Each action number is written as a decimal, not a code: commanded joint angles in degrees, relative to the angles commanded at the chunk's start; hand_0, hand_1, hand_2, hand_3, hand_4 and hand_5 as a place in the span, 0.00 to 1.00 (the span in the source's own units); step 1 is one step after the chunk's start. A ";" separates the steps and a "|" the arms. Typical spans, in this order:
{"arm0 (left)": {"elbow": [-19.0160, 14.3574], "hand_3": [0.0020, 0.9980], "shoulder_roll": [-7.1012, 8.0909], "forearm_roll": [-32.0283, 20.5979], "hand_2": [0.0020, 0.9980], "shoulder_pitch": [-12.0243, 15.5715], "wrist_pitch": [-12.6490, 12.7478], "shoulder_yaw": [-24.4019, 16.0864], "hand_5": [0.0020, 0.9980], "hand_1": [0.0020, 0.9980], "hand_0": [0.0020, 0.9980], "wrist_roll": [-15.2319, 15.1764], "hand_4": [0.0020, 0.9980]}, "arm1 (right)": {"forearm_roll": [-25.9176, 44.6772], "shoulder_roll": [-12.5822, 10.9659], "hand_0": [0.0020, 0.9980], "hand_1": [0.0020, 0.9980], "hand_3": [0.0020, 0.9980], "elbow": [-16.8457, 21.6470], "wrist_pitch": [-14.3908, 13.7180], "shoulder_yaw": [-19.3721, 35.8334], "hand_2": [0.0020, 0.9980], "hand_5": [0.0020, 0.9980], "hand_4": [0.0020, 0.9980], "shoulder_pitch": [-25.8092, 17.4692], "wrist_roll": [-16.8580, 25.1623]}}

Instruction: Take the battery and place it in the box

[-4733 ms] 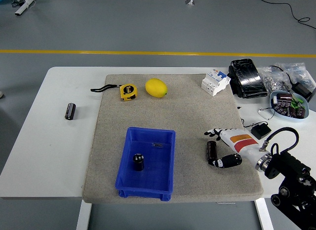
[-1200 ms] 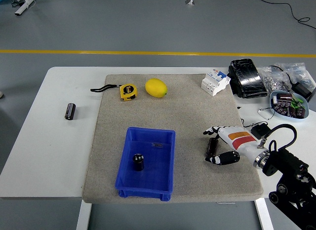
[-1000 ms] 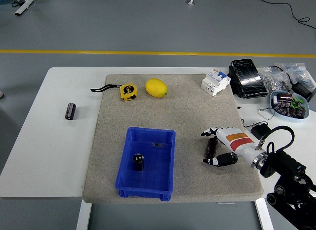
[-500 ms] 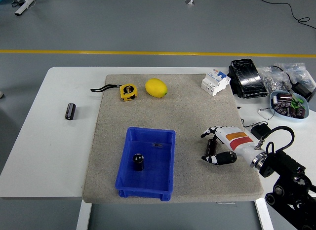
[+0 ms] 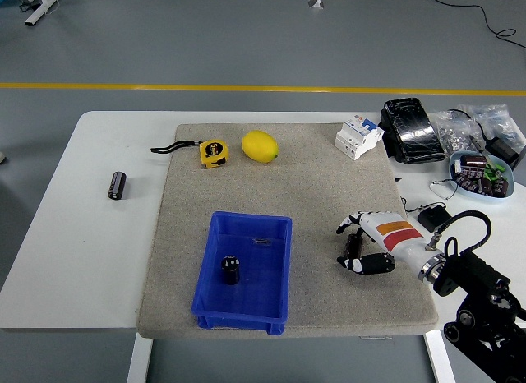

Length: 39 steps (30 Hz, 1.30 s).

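Black battery (image 5: 352, 249) on the mat, right of the box (image 5: 244, 270); right hand (image 5: 371, 242) has closed in over the last second, fingers and thumb now pinching it. Not lifted yet. Grasp looks nearly set.

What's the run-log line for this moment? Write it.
right hand: closing around battery on mat | blue box: holds one battery | left arm: out of view
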 joint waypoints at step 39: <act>0.02 0.65 -0.01 0.02 0.67 -0.74 0.00 0.29 0.68 0.63 0.68 0.04 0.67 | -2.25 -1.38 0.46 0.60 0.79 -0.43 2.60 -0.82 0.73 0.26 0.90 1.03 1.06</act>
